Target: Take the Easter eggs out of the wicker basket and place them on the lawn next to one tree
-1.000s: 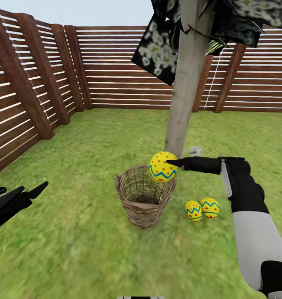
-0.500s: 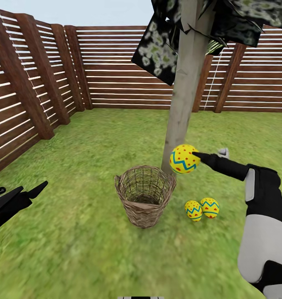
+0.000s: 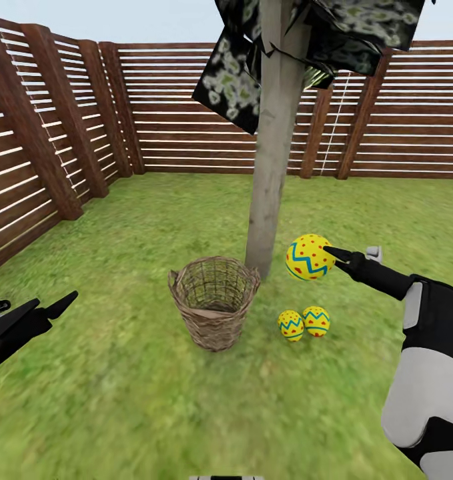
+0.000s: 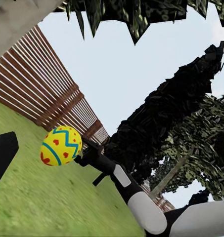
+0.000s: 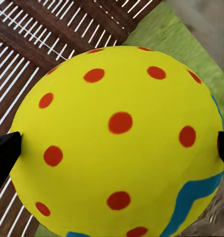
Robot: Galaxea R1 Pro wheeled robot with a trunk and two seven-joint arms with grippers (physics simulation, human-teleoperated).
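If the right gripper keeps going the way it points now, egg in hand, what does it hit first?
Probably the tree trunk: the right gripper, shut on the held egg, points toward it across a short gap. Depth is unclear; it might pass just in front.

Lighting and picture quality: even, bright daylight; flat rendered look.

No single light direction can be read; the sky [image 3: 153, 20] at the top of the head view is pale and glare-free. The grass [image 3: 153, 400] is evenly lit and soft, smeared toward the lower frame, with no clear cast shadows under the basket [image 3: 214, 301] or the trunk [image 3: 269, 153]. Fence slats [image 3: 186, 107] at upper left stay fairly crisp, with slightly jagged edges. Leaves [image 3: 359, 27] at the top read dark and blocky. In the right wrist view a close egg [image 5: 116, 143] is sharp, evenly bright, without highlights. The left wrist view is tilted, its grass blurred.
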